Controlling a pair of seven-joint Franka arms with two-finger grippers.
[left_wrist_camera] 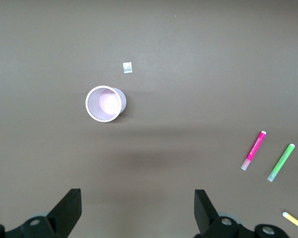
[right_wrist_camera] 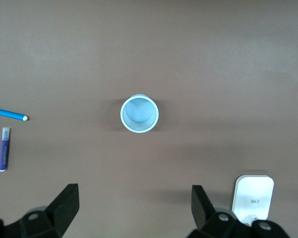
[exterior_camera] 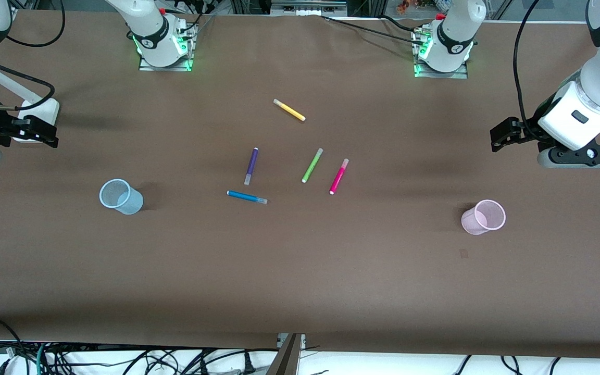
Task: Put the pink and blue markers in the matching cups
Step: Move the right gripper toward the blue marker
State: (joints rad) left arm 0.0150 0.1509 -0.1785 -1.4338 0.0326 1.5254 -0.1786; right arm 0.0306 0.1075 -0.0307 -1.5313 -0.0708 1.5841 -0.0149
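5 markers lie loose near the middle of the table (exterior_camera: 300, 291), and neither task marker has been picked up, so the job looks to be at its very start. The pink marker (exterior_camera: 338, 176) lies just beside the lime-green marker (exterior_camera: 312, 165); the blue marker (exterior_camera: 246, 197) lies a little nearer the front camera than the purple marker (exterior_camera: 251, 165), with the yellow marker (exterior_camera: 289, 110) farther from the camera. The pink cup (exterior_camera: 484, 216) stands upright toward the left arm's end, the blue cup (exterior_camera: 120, 196) toward the right arm's end, both empty.

The left hand (left_wrist_camera: 137, 210) hovers by the pink cup, fingers spread wide, holding nothing. The right hand (right_wrist_camera: 135, 210) waits likewise over the blue cup's end, beside a white box (right_wrist_camera: 253, 198). Next, I judge, either hand must reach inward and straddle its marker without nudging the neighbour.
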